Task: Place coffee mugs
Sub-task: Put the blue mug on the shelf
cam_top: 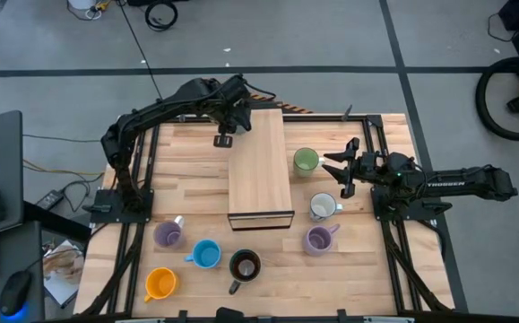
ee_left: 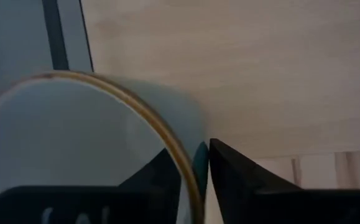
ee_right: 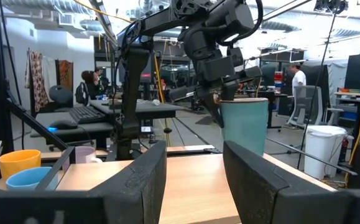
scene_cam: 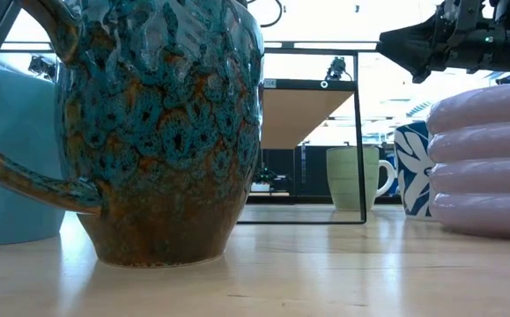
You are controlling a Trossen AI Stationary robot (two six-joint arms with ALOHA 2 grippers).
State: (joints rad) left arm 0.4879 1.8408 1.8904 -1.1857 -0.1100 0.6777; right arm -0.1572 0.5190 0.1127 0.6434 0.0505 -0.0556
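Eight mugs total. One teal-walled mug point(ee_right: 244, 124) is clamped by its rim and held above the far end of the board; green mug point(cam_top: 306, 161), patterned white mug point(cam_top: 322, 207) and lilac mug point(cam_top: 317, 240) stand upright right of it. Second lilac mug point(cam_top: 168, 235), light blue mug point(cam_top: 206, 254), dark mug point(cam_top: 244, 266) and orange mug point(cam_top: 160, 283) stand upright near-left.

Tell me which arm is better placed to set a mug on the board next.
Left: the left gripper already pinches a mug's rim above the board. The right gripper waits open and empty beside the green mug.

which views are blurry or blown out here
Low view: the mottled teal-and-brown mug looms close and soft; windows behind glare white. Left wrist view: the mug rim in the left gripper is blurred. High view: evenly lit.
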